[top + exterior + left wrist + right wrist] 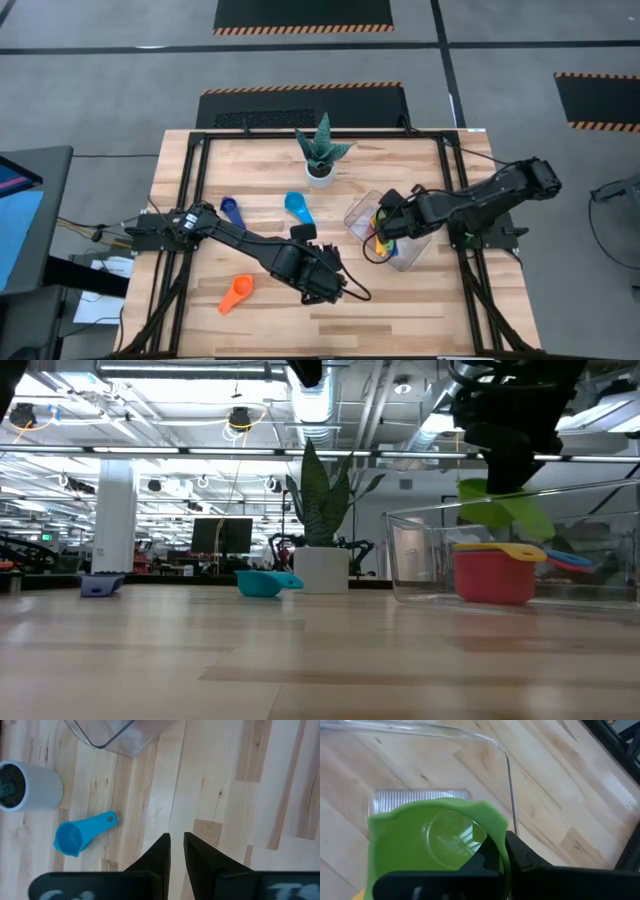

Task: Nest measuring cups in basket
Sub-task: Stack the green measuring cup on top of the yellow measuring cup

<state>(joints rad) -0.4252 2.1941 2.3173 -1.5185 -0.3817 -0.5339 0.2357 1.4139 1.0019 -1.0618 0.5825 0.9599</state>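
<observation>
My right tool pinches the green cup by its rim, over the clear basket. Inside that tub a red cup sits upright with a yellow one nested in it. On my counter lie the light blue cup, dark blue cup and orange cup, well apart.

- Two robot arms, both black, built from chunky jointed segments.
- The left arm has a thin black cable looping out near its wrist end.
- The right arm has rounded black joint housings.
- Each ends in two flat, tapering matte black fingers with angular edges.
</observation>
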